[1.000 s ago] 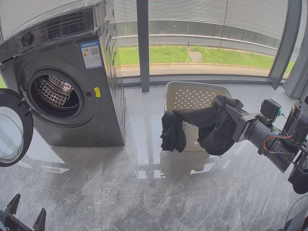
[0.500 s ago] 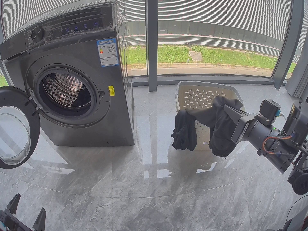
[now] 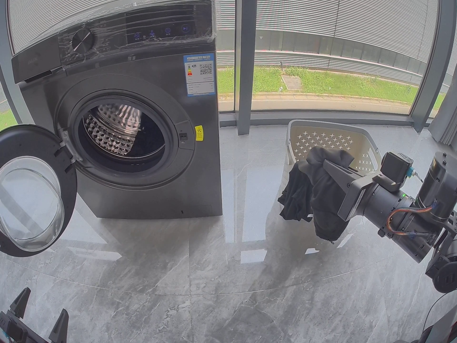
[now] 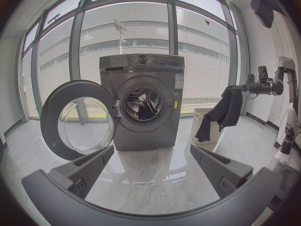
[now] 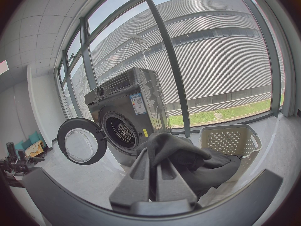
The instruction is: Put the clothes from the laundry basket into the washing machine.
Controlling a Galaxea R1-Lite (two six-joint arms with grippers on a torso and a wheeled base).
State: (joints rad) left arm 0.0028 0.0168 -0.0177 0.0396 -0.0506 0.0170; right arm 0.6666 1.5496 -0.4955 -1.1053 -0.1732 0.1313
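Note:
The grey washing machine (image 3: pixel 143 134) stands at the left with its round door (image 3: pixel 31 189) swung wide and the steel drum (image 3: pixel 119 127) showing. A cream laundry basket (image 3: pixel 333 139) sits on the floor by the window. My right gripper (image 3: pixel 333 167) is in front of the basket, shut on a dark garment (image 3: pixel 319 201) that hangs bunched below it; the right wrist view has the fingers (image 5: pixel 138 176) pinched on the cloth (image 5: pixel 188 164). I cannot tell whether the garment's lower end touches the basket. My left gripper (image 3: pixel 40 313) is low at the near left, open with nothing in it.
Glossy grey floor tiles (image 3: pixel 214 272) lie open between the machine and the basket. Tall windows with a grey post (image 3: pixel 245 53) stand behind both. The open door juts out to the machine's left.
The head view has shifted, so the machine and basket lie farther right. The garment has come off the basket's front rim and now hangs bunched from the right gripper.

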